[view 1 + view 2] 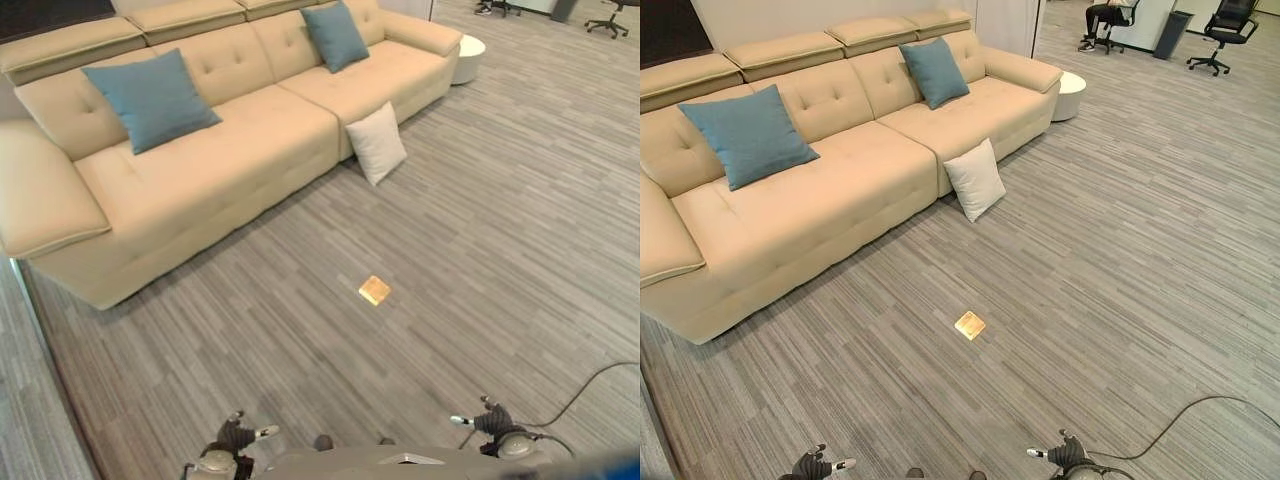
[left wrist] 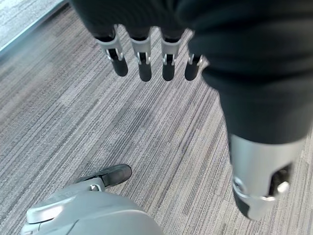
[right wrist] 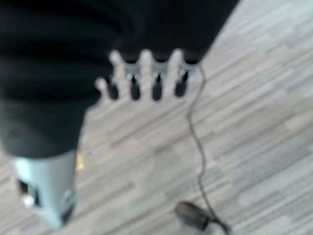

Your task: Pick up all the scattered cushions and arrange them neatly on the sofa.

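Observation:
A white cushion [image 1: 377, 142] leans upright on the floor against the front of the beige sofa [image 1: 230, 160]. Two teal cushions stand against the sofa's backrest: one [image 1: 151, 98] at its left end, the other [image 1: 336, 35] toward its right end. My left hand [image 1: 236, 435] hangs low at the bottom left, far from the sofa; its fingers [image 2: 142, 61] are straight and hold nothing. At the bottom right my right hand [image 1: 490, 420] also hangs over bare floor, its fingers [image 3: 146, 78] straight and empty.
A small tan square plate [image 1: 374, 290] is set in the grey striped carpet between me and the sofa. A round white side table [image 1: 467, 56] stands past the sofa's right arm. Office chairs [image 1: 1225, 25] and a seated person [image 1: 1108, 18] are far back right.

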Controlling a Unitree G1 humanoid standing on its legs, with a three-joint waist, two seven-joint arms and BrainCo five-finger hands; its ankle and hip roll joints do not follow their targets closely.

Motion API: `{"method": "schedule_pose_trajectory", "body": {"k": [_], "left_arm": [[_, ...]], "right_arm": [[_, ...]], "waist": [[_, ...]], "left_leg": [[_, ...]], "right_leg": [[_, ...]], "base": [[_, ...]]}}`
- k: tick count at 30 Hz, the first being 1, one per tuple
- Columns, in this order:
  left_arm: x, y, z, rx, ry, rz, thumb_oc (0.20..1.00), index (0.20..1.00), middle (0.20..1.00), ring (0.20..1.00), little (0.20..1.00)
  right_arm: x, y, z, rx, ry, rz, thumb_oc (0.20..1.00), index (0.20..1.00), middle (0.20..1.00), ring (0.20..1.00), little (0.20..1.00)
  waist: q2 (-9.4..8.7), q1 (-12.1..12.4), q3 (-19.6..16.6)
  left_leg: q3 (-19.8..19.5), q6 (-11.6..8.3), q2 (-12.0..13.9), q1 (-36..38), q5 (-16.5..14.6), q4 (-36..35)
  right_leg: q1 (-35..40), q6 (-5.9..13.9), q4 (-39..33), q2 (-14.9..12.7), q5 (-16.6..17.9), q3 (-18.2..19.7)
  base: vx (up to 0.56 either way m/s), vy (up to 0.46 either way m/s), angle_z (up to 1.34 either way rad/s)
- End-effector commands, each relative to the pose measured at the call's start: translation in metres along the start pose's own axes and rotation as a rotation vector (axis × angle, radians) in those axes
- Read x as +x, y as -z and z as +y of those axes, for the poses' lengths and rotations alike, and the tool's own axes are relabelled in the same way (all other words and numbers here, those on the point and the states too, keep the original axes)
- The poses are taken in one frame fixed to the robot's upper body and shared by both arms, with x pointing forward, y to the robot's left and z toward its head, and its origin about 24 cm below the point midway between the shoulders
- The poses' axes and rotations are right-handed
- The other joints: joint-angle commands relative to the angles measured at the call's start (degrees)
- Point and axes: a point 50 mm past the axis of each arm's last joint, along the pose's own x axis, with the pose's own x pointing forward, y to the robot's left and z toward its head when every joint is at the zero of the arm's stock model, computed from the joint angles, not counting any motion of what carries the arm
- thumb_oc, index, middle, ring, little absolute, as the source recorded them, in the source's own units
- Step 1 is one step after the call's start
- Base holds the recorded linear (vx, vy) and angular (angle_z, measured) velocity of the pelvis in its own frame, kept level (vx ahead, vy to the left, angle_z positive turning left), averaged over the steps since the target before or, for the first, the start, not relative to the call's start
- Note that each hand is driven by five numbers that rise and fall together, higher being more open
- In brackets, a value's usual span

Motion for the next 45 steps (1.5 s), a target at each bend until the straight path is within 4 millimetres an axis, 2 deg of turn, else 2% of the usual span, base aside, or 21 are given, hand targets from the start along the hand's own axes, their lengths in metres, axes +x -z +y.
{"method": "schedule_pose_trajectory", "body": {"k": [1,10,24,26,30,33,35,39,40,41,43,44,45], "left_arm": [[0.004,-0.01,-0.003,-0.003,-0.004,0.003,1.0,1.0,1.0,1.0,1.0],[0.003,-0.005,-0.006,0.036,0.007,0.033,1.0,1.0,1.0,1.0,1.0],[0.003,-0.001,0.0,0.023,-0.016,0.048,1.0,1.0,1.0,1.0,1.0],[0.004,-0.004,0.004,0.011,-0.03,0.04,1.0,1.0,1.0,1.0,1.0],[0.006,-0.011,0.006,0.024,-0.036,0.024,1.0,1.0,1.0,1.0,1.0],[0.007,-0.018,0.007,0.02,-0.04,0.004,1.0,1.0,1.0,1.0,1.0],[0.007,-0.018,0.007,0.016,-0.04,0.005,1.0,1.0,1.0,1.0,1.0],[0.007,-0.016,0.008,0.001,-0.037,0.015,1.0,1.0,1.0,1.0,1.0],[0.007,-0.015,0.007,0.008,-0.033,0.017,1.0,1.0,1.0,1.0,1.0],[0.007,-0.018,0.005,0.038,-0.025,0.005,1.0,1.0,1.0,1.0,1.0],[0.007,-0.018,0.003,0.045,-0.017,0.002,1.0,1.0,1.0,1.0,1.0],[0.007,-0.019,0.002,0.053,-0.007,-0.003,1.0,1.0,1.0,1.0,1.0],[0.008,-0.026,0.0,0.063,0.007,-0.028,1.0,1.0,1.0,1.0,1.0]], "right_arm": [[0.003,-0.009,-0.002,-0.006,0.013,-0.016,1.0,1.0,1.0,1.0,1.0],[0.002,-0.005,0.0,-0.001,0.006,0.001,1.0,1.0,1.0,1.0,1.0],[0.004,-0.016,0.001,-0.018,0.006,-0.021,1.0,1.0,1.0,1.0,1.0],[0.005,-0.021,-0.003,-0.005,0.021,-0.023,1.0,1.0,1.0,1.0,1.0],[0.007,-0.026,-0.008,0.001,0.037,-0.032,1.0,1.0,1.0,1.0,1.0],[0.008,-0.034,-0.011,0.011,0.048,-0.059,1.0,1.0,1.0,1.0,1.0],[0.008,-0.036,-0.013,0.011,0.056,-0.069,1.0,1.0,1.0,1.0,1.0],[0.009,-0.04,-0.016,-0.008,0.062,-0.082,1.0,1.0,1.0,1.0,1.0],[0.008,-0.038,-0.016,-0.007,0.06,-0.075,1.0,1.0,1.0,1.0,1.0],[0.008,-0.034,-0.015,-0.007,0.06,-0.068,1.0,1.0,1.0,1.0,1.0],[0.008,-0.03,-0.015,-0.002,0.057,-0.056,1.0,1.0,1.0,1.0,1.0],[0.007,-0.029,-0.016,0.014,0.059,-0.059,1.0,1.0,1.0,1.0,1.0],[0.007,-0.029,-0.017,0.025,0.062,-0.06,1.0,1.0,1.0,1.0,1.0]], "waist": [[-1.13,0.2,-0.2],[-1.16,0.4,-0.2],[-1.8,0.6,0.9],[-1.62,0.8,2.4],[-1.04,0.4,4.2],[-0.54,0.6,5.4],[-0.82,0.9,5.2],[-1.01,1.3,5.0],[-1.2,1.1,5.0],[-1.33,0.4,4.7],[-1.39,0.3,4.3],[-1.44,0.0,4.0],[-2.04,0.5,5.1]], "left_leg": [[-3.7,-1.21,-0.2,1.0,-4.5,0.2],[-3.6,-0.96,-0.2,1.5,-5.0,0.2],[-2.7,0.29,-0.9,0.1,-7.0,3.3],[-3.1,1.29,-1.9,-2.3,-7.7,6.0],[-3.4,2.18,-1.9,-2.5,-8.2,7.0],[-3.1,2.42,-1.8,-2.3,-8.8,7.5],[-2.8,2.22,-2.0,-1.3,-9.4,6.9],[-1.9,1.48,-1.1,0.9,-10.2,5.3],[-2.7,1.04,-1.1,1.4,-10.5,5.6],[-3.4,0.54,-0.6,2.3,-11.2,5.8],[-3.7,0.02,-0.1,2.6,-11.5,6.0],[-4.2,-1.65,1.0,1.8,-10.8,10.2],[-3.4,-3.64,1.8,-2.8,-7.4,19.8]], "right_leg": [[-0.5,5.74,2.5,-4.1,-1.3,-0.2],[-0.1,5.9,1.7,-4.2,-1.1,0.3],[-2.2,6.22,3.9,-4.7,-1.1,3.1],[-5.8,6.81,9.2,-5.1,-1.7,3.7],[-10.5,7.74,17.9,-5.2,-1.2,3.2],[-13.6,7.81,22.1,-5.8,-1.0,0.7],[-13.0,7.31,18.5,-6.6,-1.3,-2.2],[-15.5,6.67,13.0,-6.8,0.9,-8.2],[-14.7,6.73,11.7,-6.6,0.5,-8.4],[-14.2,5.99,11.5,-5.4,0.0,-6.6],[-13.9,5.57,11.2,-4.7,0.0,-5.8],[-12.1,4.28,9.7,-3.4,-0.5,-5.5],[-9.7,2.93,8.1,-2.9,-0.9,-4.8]], "base": [[0.03,0.012,-0.05],[0.04,0.015,-0.04],[0.02,0.027,-0.11],[-0.06,0.105,-0.12],[-0.04,0.056,-0.24],[0.04,0.018,-0.12],[0.14,-0.042,-0.14],[0.18,-0.105,-0.28],[0.3,-0.163,-0.27],[0.33,-0.19,-0.11],[0.24,-0.171,0.16],[0.2,-0.255,0.18],[0.22,-0.332,0.34]]}}
